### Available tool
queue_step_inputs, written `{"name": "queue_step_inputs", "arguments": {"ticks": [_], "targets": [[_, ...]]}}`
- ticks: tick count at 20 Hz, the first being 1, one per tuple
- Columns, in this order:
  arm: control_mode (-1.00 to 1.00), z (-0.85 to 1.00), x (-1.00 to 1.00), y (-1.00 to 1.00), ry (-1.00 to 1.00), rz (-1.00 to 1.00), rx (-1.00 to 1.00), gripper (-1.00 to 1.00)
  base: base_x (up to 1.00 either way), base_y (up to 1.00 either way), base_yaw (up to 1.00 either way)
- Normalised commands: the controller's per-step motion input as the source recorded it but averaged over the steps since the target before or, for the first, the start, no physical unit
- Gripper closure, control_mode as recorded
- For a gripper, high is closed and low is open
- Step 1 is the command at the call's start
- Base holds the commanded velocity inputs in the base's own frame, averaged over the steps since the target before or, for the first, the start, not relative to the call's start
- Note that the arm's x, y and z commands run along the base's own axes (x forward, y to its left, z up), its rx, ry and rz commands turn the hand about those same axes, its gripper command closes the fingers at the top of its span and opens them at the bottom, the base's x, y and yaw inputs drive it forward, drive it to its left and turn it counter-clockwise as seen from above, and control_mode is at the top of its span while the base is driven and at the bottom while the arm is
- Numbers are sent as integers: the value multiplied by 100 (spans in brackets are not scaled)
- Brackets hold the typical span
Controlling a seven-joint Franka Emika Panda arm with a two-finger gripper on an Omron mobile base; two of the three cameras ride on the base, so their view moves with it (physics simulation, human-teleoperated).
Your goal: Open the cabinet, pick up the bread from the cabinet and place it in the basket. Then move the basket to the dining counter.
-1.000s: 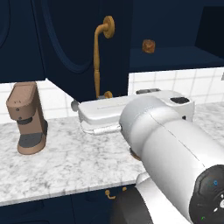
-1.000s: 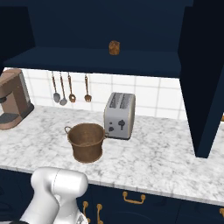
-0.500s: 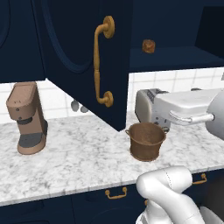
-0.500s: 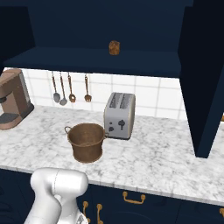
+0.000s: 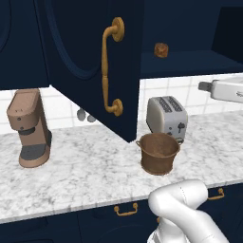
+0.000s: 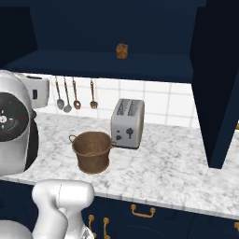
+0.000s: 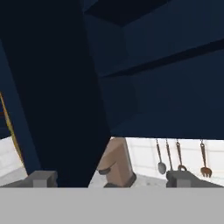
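In the hand view the two dark fingers (image 7: 43,178) stand far apart at the bottom edge, spread wide with nothing between them. The gripper (image 7: 111,179) looks along the edge of an open navy cabinet door (image 7: 57,96). Past that edge the brown coffee machine (image 7: 116,164) shows below, and to its right a row of hanging utensils (image 7: 179,157) lies against the white tiled wall.

In the left base view the white forearm (image 5: 225,90) reaches in from the right edge at the height of the cabinet's underside, above the worktop (image 5: 85,166). The cabinet (image 5: 190,61) is open, its left door swung out toward the camera with the long curly brass handle (image 5: 110,66) facing the viewer. The bread (image 5: 161,50), a small golden-brown lump, sits on the dark cabinet shelf, well above the things on the worktop and apart from the arm.

The basket (image 5: 158,153) stands upright on the marble worktop, just in front of the silver toaster (image 5: 166,116) and close to it. The coffee machine stands well to the left of both, near the wall. Brass drawer pulls (image 5: 126,209) line the navy front under the worktop. In the right base view the cabinet's right door (image 6: 219,84) also stands open.
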Motion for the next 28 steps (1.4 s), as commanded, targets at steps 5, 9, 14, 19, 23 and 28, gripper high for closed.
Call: {"name": "queue_step_inputs", "arguments": {"ticks": [5, 9, 14, 19, 23, 28], "targets": [[-100, -25, 98, 3, -1, 57, 0, -100, 0, 0, 0], [-100, -35, 72, 56, -12, 39, 0, -100, 0, 0, 0], [-100, -19, 56, 80, -3, 21, 0, -100, 0, 0, 0], [-100, -1, 49, 83, 3, 13, 0, -100, 0, 0, 0], [-100, 0, 31, 84, 5, 12, 0, -100, 0, 0, 0], [-100, 0, 6, 89, 0, 12, 0, -100, 0, 0, 0]]}}
